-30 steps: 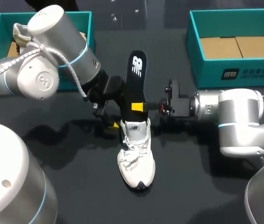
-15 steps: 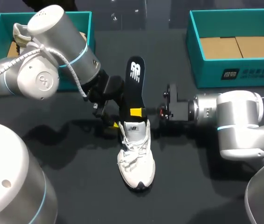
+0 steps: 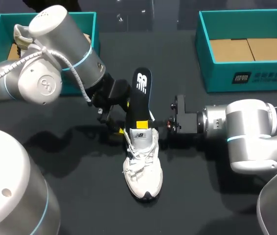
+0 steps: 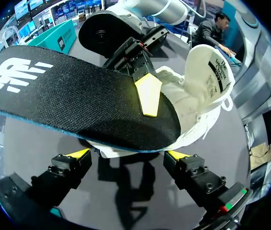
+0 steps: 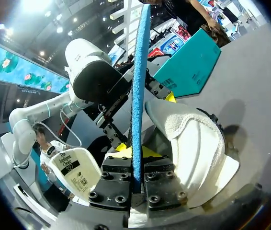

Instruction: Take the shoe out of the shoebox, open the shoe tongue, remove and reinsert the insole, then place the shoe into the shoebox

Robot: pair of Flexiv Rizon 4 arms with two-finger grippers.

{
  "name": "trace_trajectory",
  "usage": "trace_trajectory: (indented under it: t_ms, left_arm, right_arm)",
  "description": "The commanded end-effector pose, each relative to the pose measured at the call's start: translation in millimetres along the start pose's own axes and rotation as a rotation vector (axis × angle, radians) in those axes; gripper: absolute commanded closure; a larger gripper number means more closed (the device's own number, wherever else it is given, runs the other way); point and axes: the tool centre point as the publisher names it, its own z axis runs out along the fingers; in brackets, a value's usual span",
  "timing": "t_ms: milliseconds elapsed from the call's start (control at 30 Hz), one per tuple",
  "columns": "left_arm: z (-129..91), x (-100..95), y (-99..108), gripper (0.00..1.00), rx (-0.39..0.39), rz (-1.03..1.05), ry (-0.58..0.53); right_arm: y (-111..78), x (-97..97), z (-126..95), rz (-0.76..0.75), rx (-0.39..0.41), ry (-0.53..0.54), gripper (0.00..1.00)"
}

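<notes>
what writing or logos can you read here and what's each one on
insole: white logo mark only, no words to quote
tongue label: black NB logo outside, "The Intelligent Choice" inside
shoebox front: black print, too small to read

The right gripper (image 5: 135, 173) clamps a blue-edged insole (image 5: 138, 86), seen edge-on and standing upright, just beside the heel opening of a white shoe (image 5: 193, 143) with its tongue (image 5: 75, 170) folded outward; the left arm (image 5: 92, 72) and a teal shoebox (image 5: 188, 62) lie beyond
</notes>
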Motion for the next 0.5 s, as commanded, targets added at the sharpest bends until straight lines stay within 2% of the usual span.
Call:
trace_trajectory:
  t_ms: [33,500]
  left_arm:
    - [1.4,-1.2,-0.7,0.00,-0.003,0.001,0.001]
    - [1.4,-1.2,-0.7,0.00,-0.003,0.001,0.001]
  right_arm:
    - [-14.2,4.7,-1.9,0.013,0.000,-0.010,1.00]
    - [-12.6,3.3,-0.4,0.019,0.029,0.038,1.00]
